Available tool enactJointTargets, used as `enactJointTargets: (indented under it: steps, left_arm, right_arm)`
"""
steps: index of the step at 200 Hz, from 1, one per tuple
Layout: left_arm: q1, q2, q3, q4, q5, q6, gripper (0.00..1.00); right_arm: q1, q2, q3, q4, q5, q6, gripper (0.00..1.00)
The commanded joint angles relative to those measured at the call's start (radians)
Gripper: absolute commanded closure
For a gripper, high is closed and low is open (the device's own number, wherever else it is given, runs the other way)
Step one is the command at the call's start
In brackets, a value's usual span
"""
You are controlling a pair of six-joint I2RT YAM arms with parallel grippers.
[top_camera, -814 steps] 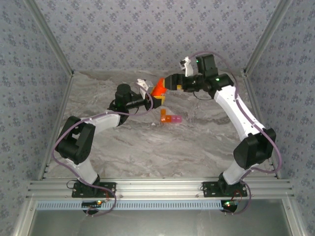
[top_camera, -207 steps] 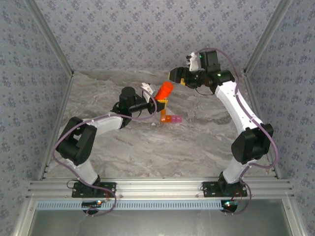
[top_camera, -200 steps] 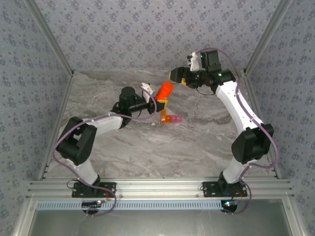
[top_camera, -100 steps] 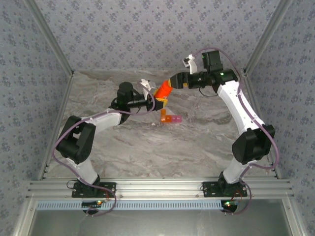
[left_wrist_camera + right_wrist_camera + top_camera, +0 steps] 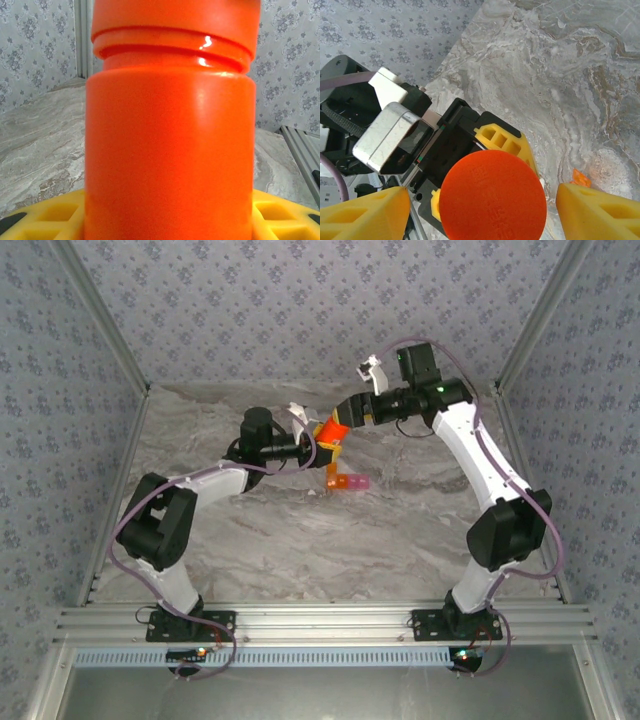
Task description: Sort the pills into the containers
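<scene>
Right wrist cam has the right gripper [image 5: 481, 211] spread open around the cap [image 5: 492, 192] of the orange bottle [image 5: 170, 150], with a gap on each side, while the left gripper [image 5: 322, 447] is clamped on the bottle's body. Looks like the uncapping step to me, so next it needs to squeeze that cap and twist. The pill box [image 5: 347, 481] sits on the table [image 5: 300, 540] just beside them.
</scene>
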Motion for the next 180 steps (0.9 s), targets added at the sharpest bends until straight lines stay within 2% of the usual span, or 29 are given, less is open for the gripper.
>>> enactJointTargets:
  steps: [1,44,83,146,180]
  left_arm:
    - [0.002,0.003,0.04,0.027,0.031,-0.01,1.0]
    - [0.003,0.005,0.045,0.025,0.03,-0.013,1.0]
    - [-0.001,-0.001,0.045,0.023,-0.006,-0.005,1.0]
    - [-0.05,-0.069,-0.011,0.015,-0.249,0.134,1.0]
    - [-0.082,-0.081,-0.029,0.017,-0.329,0.182,1.0]
  right_arm:
    - [0.006,0.007,0.033,-0.03,0.002,-0.023,0.25]
    - [0.009,0.01,0.029,-0.034,0.004,-0.024,0.43]
    - [0.027,0.013,-0.007,-0.009,0.068,0.046,0.52]
    - [0.057,-0.017,-0.179,0.215,0.161,0.359,0.57]
    - [0.07,-0.036,-0.261,0.317,0.195,0.49,0.57]
